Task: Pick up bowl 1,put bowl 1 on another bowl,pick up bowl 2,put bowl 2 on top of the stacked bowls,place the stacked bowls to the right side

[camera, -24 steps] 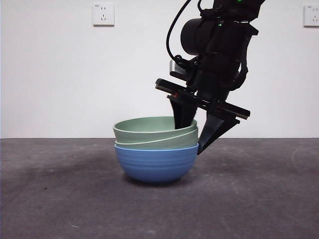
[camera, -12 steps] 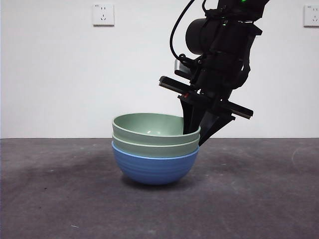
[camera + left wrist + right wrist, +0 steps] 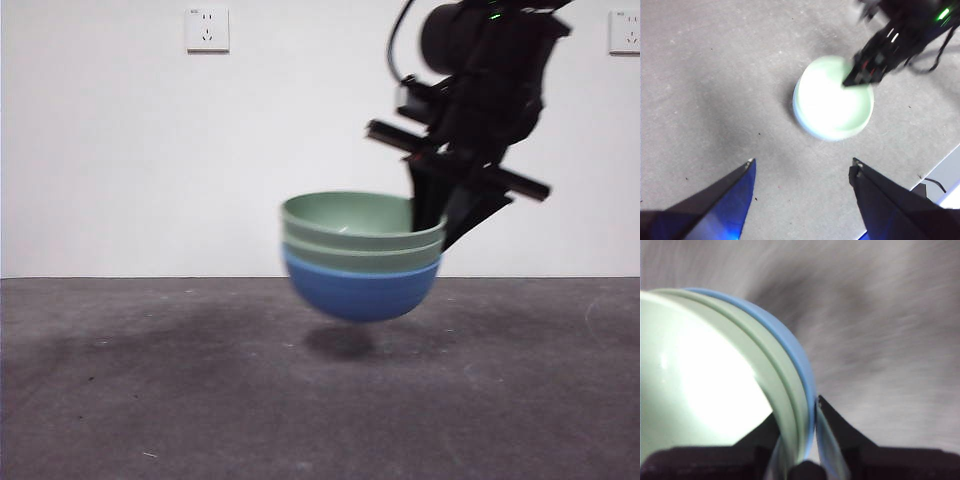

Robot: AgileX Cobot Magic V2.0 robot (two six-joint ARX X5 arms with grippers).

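Observation:
The stacked bowls (image 3: 362,255), two sage-green bowls nested in a blue ribbed bowl (image 3: 360,293), hang in the air above the table with a shadow beneath. My right gripper (image 3: 432,232) is shut on the stack's right rim, one jaw inside and one outside. The right wrist view shows the stacked bowls (image 3: 715,385) close up, with my right gripper (image 3: 802,440) pinching the rims. From above, the left wrist view shows the stacked bowls (image 3: 832,100) and the right arm over them. My left gripper (image 3: 802,172) is open, high above the table and holding nothing.
Dark grey table surface (image 3: 150,400) spreads around the lifted stack. A white wall with two sockets (image 3: 207,28) stands behind. The table's edge and a cable (image 3: 935,185) show in the left wrist view.
The right gripper closed on the stack's rim, lifted all three bowls off the table and carried them to the right. The left arm has stayed away.

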